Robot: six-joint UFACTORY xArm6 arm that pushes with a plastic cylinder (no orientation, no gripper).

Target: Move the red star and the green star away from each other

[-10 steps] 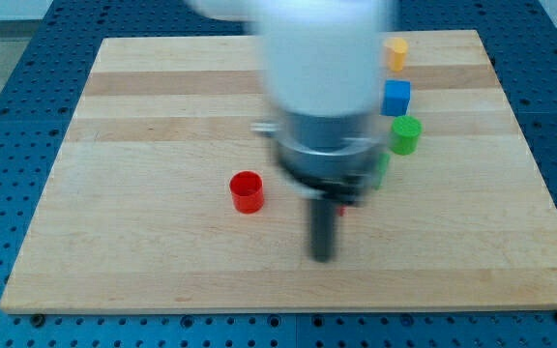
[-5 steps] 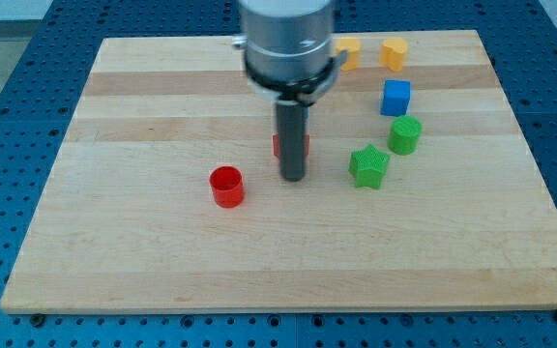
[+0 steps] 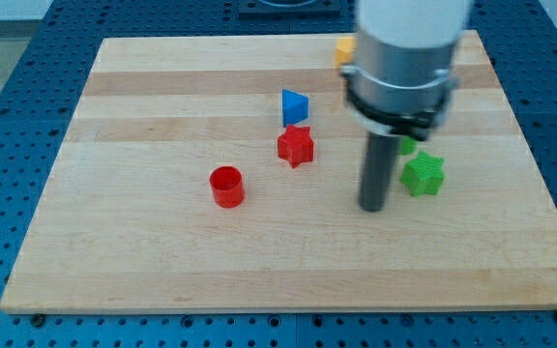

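My tip point(image 3: 372, 207) just left of green star point(image 3: 422, 175); red star point(image 3: 296, 146) well apart, center. No pincer fitted. Next: shove green rightward.

Single cam — high, angled down from view's bottom edge over whole wooden board point(image 3: 162, 251).

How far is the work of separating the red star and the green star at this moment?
Done: the red star and the green star already lie apart, with bare board between them. In hand: my tip stands just at the view's left of the green star, between the two stars. Left: perhaps only a little more widening; whether it touches the green star is unclear.
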